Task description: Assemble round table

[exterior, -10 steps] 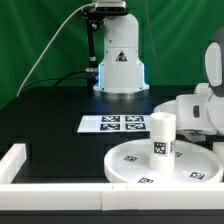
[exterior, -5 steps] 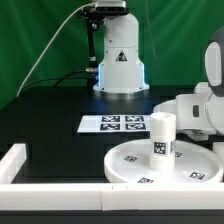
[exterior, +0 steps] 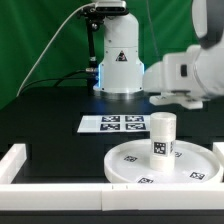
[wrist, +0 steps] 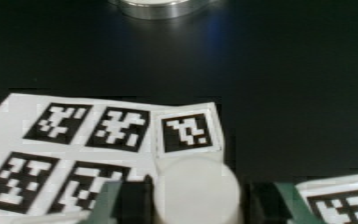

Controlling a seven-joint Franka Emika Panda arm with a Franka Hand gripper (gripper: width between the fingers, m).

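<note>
from my console: the short cylindrical leg (exterior: pixel 162 135) stands upright, long axis vertical, on the large round disc (exterior: pixel 130 165), free of the gripper (wrist: pixel 172 200) fingers (wrist: pixel 105 203). since a second ago, the arm has swung up and across.

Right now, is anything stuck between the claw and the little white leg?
No, nothing is. The exterior view shows the claw up and away from the leg. The leg stands upright on the round disc.
</note>
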